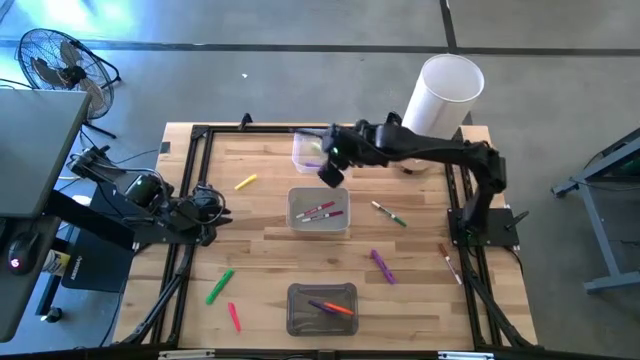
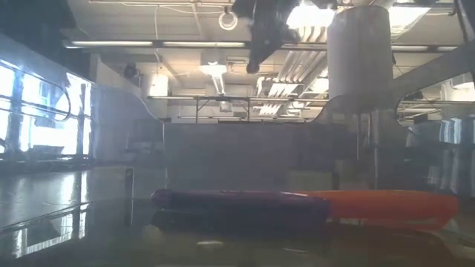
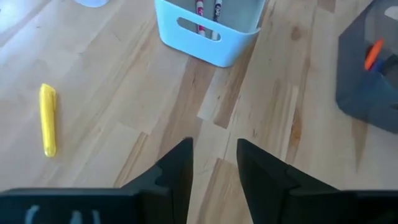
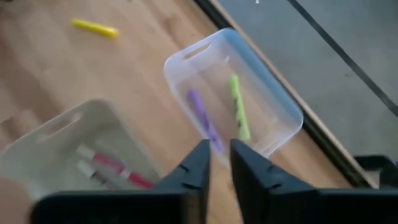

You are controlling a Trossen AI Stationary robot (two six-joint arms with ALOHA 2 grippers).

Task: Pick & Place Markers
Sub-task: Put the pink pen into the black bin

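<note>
My right gripper (image 1: 332,174) (image 4: 219,163) hangs high over the table between the far clear bin (image 1: 307,148) and the middle bin (image 1: 318,210); its fingers are all but shut and empty. The far bin (image 4: 231,93) holds a purple marker (image 4: 204,121) and a green marker (image 4: 238,115). The middle bin holds pink-red markers (image 1: 320,212). The near bin (image 1: 322,308) holds a purple and an orange marker (image 1: 333,308). Loose on the wood lie a yellow (image 1: 246,182), a green (image 1: 220,286), a red (image 1: 234,316), a thin green-tipped (image 1: 390,214), a purple (image 1: 382,266) and a thin brownish marker (image 1: 452,264). My left gripper (image 1: 215,215) (image 3: 214,163) waits at the table's left, slightly open.
A tall white cylinder (image 1: 445,92) stands at the far right corner. A black frame (image 1: 195,180) runs along the table's edges. Wood with a few loose markers lies between the bins and the left side. A fan (image 1: 62,62) stands off the table, far left.
</note>
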